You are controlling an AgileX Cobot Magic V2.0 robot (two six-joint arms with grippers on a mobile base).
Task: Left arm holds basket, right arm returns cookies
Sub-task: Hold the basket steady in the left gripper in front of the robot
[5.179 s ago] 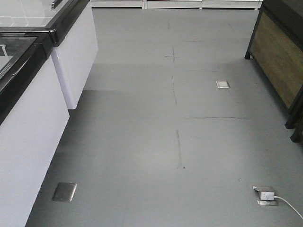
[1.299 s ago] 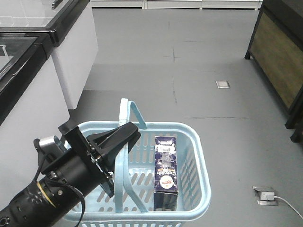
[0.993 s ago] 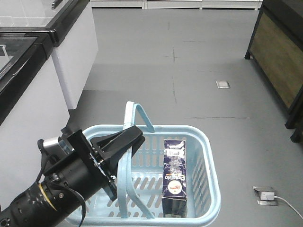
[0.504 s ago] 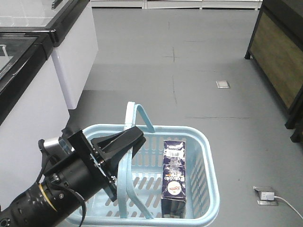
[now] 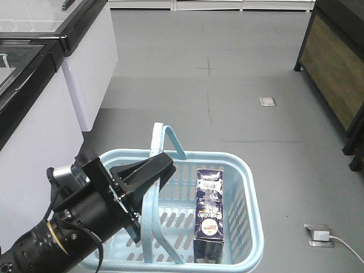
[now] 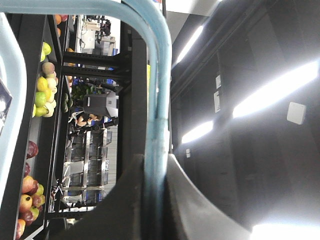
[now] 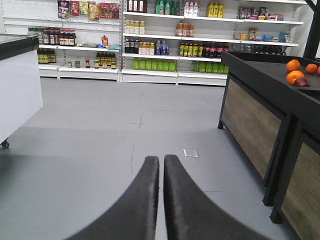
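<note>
A white cabinet (image 5: 34,142) stands at the far left. Beside it the left arm (image 5: 68,227) reaches up, its left hand (image 5: 165,165) clamped on both hoop handles (image 5: 174,141) of the basket (image 5: 227,156) over the grey floor (image 5: 227,74). The cookies (image 5: 208,213) stand upright in the basket's right half. The right hand (image 7: 161,161) is pressed together on nothing, facing distant shelves (image 7: 165,30).

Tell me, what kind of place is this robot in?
Probably a supermarket, or a mock one: long shelves stocked with bottles, oranges on a dark produce stand, and a light blue shopping basket.
</note>
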